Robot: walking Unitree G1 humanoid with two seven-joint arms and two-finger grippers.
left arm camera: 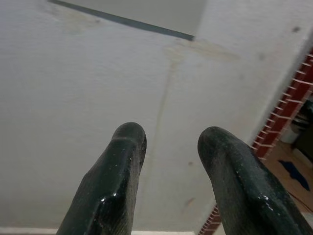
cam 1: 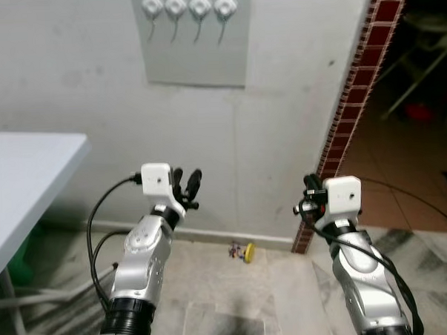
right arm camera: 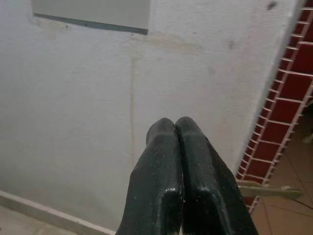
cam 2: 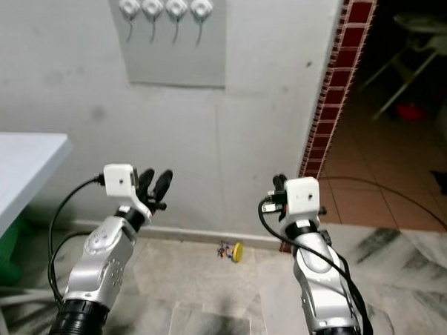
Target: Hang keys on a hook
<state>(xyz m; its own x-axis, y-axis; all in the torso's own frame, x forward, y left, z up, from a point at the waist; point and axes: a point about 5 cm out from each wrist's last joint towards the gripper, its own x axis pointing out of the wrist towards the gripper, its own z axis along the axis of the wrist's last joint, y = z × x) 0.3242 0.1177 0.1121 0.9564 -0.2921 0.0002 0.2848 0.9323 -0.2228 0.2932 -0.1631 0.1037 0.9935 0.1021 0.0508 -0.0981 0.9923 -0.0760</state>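
Grey plaster wall fills most of the head views, and at the top centre of the frame a pale panel point(cam 1: 194, 37) carries four white hooks point(cam 1: 187, 4) in a row. The keys point(cam 1: 243, 252), a small bunch with a yellow tag, lie on the floor point(cam 1: 214, 301) at the lower centre of the frame, just in front of the skirting and close to the foot of the red brick edging point(cam 1: 354, 102). They sit below and between the two arms, well apart from both and far below the hooks. The left pincer point(cam 1: 187, 185) is raised at centre left of the frame, its two black fingers point(left arm camera: 117, 181) spread apart with nothing between them, pointing toward the wall. The right pincer point(cam 1: 308, 196) is raised at centre right of the frame, its fingers point(right arm camera: 166, 171) pressed flat together and clenched on nothing that can be seen. A white bench point(cam 1: 23, 176) juts in from the left edge of the frame.
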